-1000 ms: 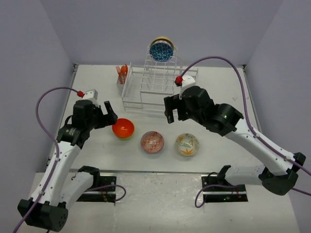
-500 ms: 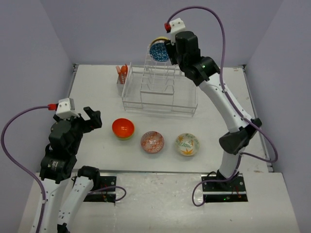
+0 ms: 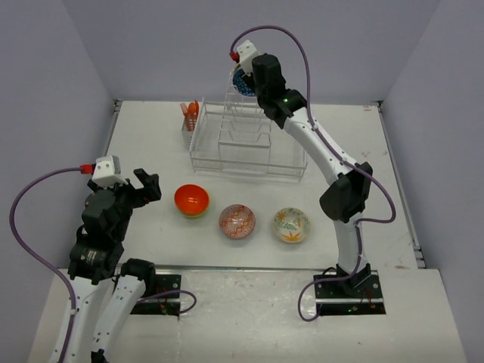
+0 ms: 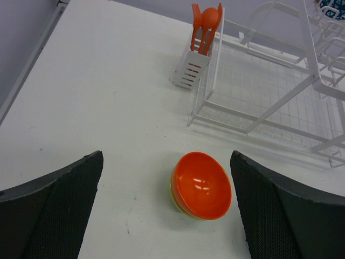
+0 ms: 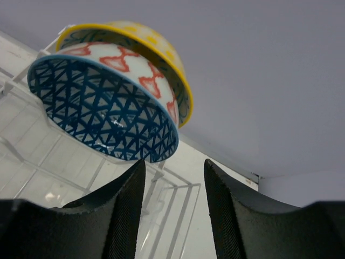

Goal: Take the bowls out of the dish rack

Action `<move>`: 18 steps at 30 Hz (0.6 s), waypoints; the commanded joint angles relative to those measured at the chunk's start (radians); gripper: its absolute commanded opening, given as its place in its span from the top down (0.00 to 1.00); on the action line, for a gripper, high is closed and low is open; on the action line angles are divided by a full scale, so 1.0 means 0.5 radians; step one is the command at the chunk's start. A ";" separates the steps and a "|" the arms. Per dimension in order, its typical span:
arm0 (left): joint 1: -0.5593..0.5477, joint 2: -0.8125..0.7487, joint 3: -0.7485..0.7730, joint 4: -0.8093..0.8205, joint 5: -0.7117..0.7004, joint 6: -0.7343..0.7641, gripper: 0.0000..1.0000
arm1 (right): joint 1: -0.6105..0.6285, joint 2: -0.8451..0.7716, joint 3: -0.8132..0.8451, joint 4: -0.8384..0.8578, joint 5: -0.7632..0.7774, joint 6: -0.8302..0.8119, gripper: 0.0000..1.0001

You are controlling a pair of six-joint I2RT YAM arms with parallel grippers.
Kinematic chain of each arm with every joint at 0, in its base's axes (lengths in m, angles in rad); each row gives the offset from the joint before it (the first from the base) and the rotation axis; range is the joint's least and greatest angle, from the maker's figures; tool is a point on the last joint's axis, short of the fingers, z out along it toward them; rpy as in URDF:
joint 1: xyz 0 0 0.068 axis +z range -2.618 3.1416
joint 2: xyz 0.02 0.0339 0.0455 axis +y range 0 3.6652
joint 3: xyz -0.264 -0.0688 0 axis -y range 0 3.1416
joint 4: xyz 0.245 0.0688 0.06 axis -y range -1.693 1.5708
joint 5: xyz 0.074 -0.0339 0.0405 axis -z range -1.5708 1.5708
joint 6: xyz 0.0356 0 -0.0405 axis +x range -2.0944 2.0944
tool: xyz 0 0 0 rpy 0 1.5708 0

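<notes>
Your right claw (image 5: 175,167) stands about half open with nothing between its jaws. A second ago it hung wide open high at the front of the rack (image 3: 249,151), and it has since moved to the top centre of the overhead view and narrowed. The blue bowl (image 5: 102,113) sits just above its fingertips, propped on edge in the rack, mouth tilted down toward the claw. Being round it has no long axis, though its rim runs upper left to lower right here. A yellow-rimmed bowl (image 5: 135,32) nests behind it. These two remain to unload, probably the blue one next. Your left claw (image 4: 167,156), wide open and empty, has drawn back from the orange bowl (image 4: 202,186).
</notes>
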 commanded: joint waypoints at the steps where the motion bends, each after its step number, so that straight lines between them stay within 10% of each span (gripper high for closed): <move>1: -0.005 -0.026 -0.019 0.115 0.011 0.056 0.00 | -0.034 0.048 0.076 0.277 0.002 -0.126 0.52; 18: -0.026 -0.056 -0.034 0.131 0.042 0.062 0.00 | -0.059 0.137 -0.150 0.780 -0.007 -0.156 0.74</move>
